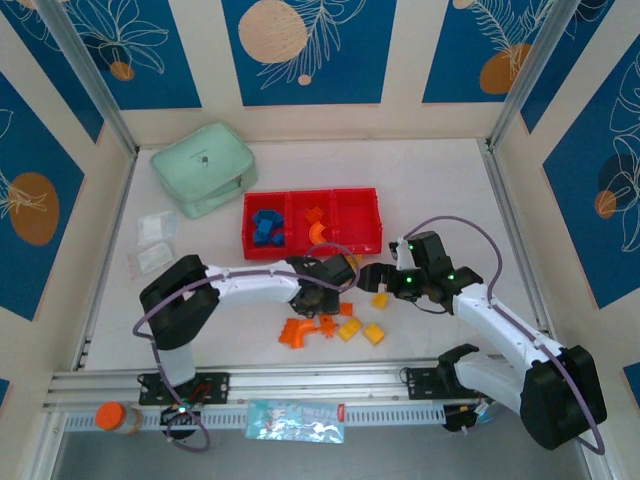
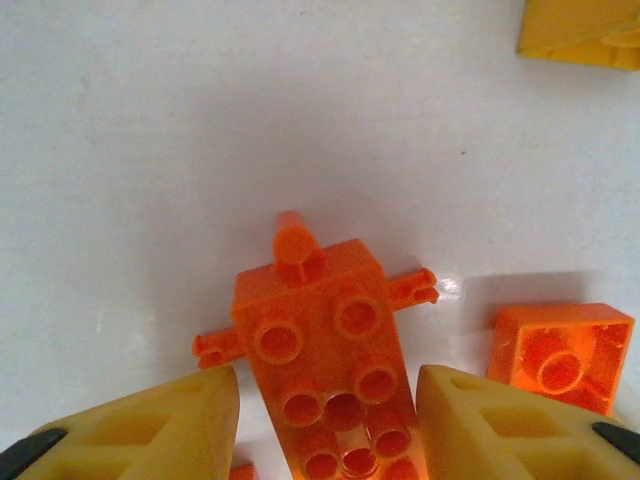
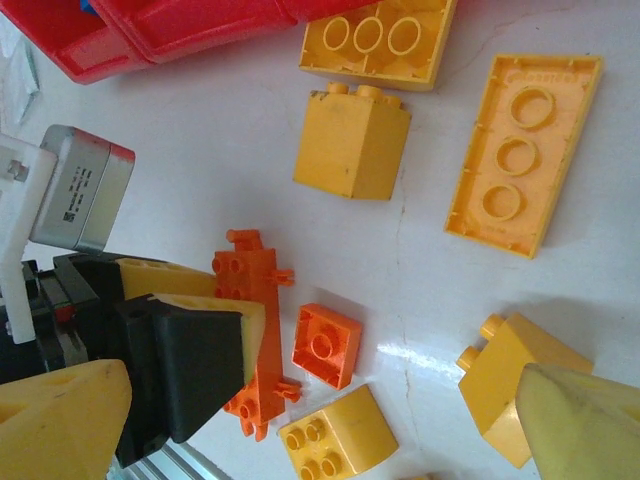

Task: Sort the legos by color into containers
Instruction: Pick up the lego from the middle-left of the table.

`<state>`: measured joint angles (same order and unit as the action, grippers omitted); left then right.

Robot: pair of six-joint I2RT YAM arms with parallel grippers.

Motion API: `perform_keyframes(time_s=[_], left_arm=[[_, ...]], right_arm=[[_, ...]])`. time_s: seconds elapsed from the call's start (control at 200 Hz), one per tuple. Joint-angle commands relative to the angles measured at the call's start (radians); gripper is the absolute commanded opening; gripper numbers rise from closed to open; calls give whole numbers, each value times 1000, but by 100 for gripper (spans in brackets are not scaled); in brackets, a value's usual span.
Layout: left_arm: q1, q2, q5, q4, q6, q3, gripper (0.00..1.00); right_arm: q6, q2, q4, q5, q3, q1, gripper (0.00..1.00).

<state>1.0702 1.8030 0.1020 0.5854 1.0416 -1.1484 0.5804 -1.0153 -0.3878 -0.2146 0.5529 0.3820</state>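
Top external view: a low bright-red plastic tray (image 1: 335,192) with three joined compartments is set on the white worktop (image 1: 440,190), midway between its side edges and toward its far edge. Blue square blocks (image 1: 267,227) are gathered in the tray's left compartment and one orange curved piece and one orange block in the middle one; no pieces can be made out in the right compartment (image 1: 358,222). The sorting is judged partly done, with blue apparently finished, orange begun and yellow not started.

Toward the near edge, orange elbow pieces (image 1: 296,333) and yellow blocks (image 1: 362,331) are left loose. A long orange studded piece (image 2: 320,350) is straddled by the left gripper (image 2: 328,420), whose jaws are drawn in close on either side; whether the pads are pressing on it cannot be told. A small orange square brick (image 2: 565,355) lies just beside it. The jaws of the right gripper (image 1: 374,276) are spread fully wide among the yellow blocks, and nothing is held.
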Motion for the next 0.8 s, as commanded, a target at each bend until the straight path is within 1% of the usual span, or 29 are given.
perform_keyframes(time_s=[0.0,0.18,0.36,0.475,0.625,0.725,0.795], left_arm=[[6,-32,-2,21,1,21,49],[17,5,-43,0,16,2,48],[24,11,-53,-41,36,13,48],[25,25,-45,-38,35,-1,43],[25,36,-35,-28,27,-19,40],[26,32,-28,-29,27,-22,33],[24,22,-21,-27,23,-27,32]], right_arm=[[2,7,5,-29,-15,-6,99],[5,-7,15,-38,-14,-8,99],[9,-6,23,-39,-21,-9,99],[9,-11,27,-42,-21,-10,99],[9,-9,23,-45,-16,-10,99],[9,-5,21,-45,-15,-12,99],[9,-3,17,-45,-10,-14,99]])
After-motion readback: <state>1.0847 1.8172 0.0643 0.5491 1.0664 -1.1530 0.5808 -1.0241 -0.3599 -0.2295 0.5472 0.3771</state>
